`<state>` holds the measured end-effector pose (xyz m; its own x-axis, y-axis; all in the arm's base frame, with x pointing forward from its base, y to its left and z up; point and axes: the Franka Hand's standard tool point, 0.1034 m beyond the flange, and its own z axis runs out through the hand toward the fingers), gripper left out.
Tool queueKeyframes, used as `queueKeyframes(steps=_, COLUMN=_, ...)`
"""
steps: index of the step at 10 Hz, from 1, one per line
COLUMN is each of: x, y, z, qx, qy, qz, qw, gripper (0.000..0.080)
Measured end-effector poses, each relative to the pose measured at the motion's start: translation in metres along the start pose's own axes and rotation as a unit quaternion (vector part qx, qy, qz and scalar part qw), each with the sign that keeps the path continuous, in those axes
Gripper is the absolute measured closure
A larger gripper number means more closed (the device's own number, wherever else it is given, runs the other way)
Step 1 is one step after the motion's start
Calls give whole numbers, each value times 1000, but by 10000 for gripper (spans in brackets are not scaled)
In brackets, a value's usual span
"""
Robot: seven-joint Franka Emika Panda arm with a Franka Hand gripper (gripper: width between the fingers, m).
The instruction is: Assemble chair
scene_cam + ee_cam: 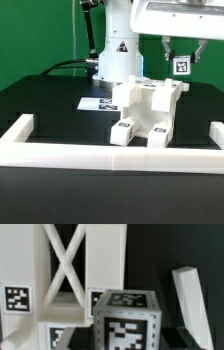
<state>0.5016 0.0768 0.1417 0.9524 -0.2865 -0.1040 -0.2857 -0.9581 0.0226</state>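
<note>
Border rail (110,160): nearest the lens. Long white bar across the bottom of the exterior frame, with short arms turning back at lower left and lower right. It fences in the black surface (40,110).
Chair assembly (150,105): chunky, white, part-built. Stands on the surface at centre frame, a little toward the exterior view's right. Two tagged ends face the rail, right up against it.
Marker board (95,103): flat on the surface, just beside the assembly on the exterior view's left. Touching or not: cannot tell.
Pincer (182,57): upper right of the exterior frame, above and to the right of the assembly. Jaws drawn partly together, clamped on the tagged block.
Tagged block (182,67): small white piece, tag toward the camera, held in the air clear of the assembly. In the wrist view it fills the near field (125,319), with tags on two faces.
Cross brace (68,258): X of white struts on the assembly, behind the block in the wrist view.
Slanted bar (188,291): white, leaning. Which part it is: cannot tell.
Step in hand (judgement): loose part gripped and being carried to the assembly, not yet seated.
Next move (judgement): square the block over its seat, then lower it straight. The seat itself is not visible here.
Risk (judgement): a tilted block could jam or nudge the assembly.
</note>
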Motion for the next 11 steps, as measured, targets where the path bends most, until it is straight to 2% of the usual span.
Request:
queueKeyframes(steps=1, x=2, y=2, z=1, qx=-5, qy=1, qz=-22, qw=1000, gripper=512)
queueKeyframes(steps=2, x=10, y=7, z=1, qx=-18, qy=6, qz=-68, qw=997, gripper=512)
queueKeyframes(steps=6, x=27, y=9, z=-7, qx=-21, qy=31, qz=-127, qw=991, gripper=512)
queueKeyframes(steps=9, x=26, y=8, z=-6, qx=-20, qy=31, qz=-126, qw=991, gripper=511)
queueKeyframes(steps=10, x=28, y=9, z=-6, qx=-24, qy=33, qz=-140, qw=989, gripper=511)
queueKeyframes(steps=11, x=33, y=11, z=-6, qx=-41, qy=46, qz=-181, qw=982, gripper=511)
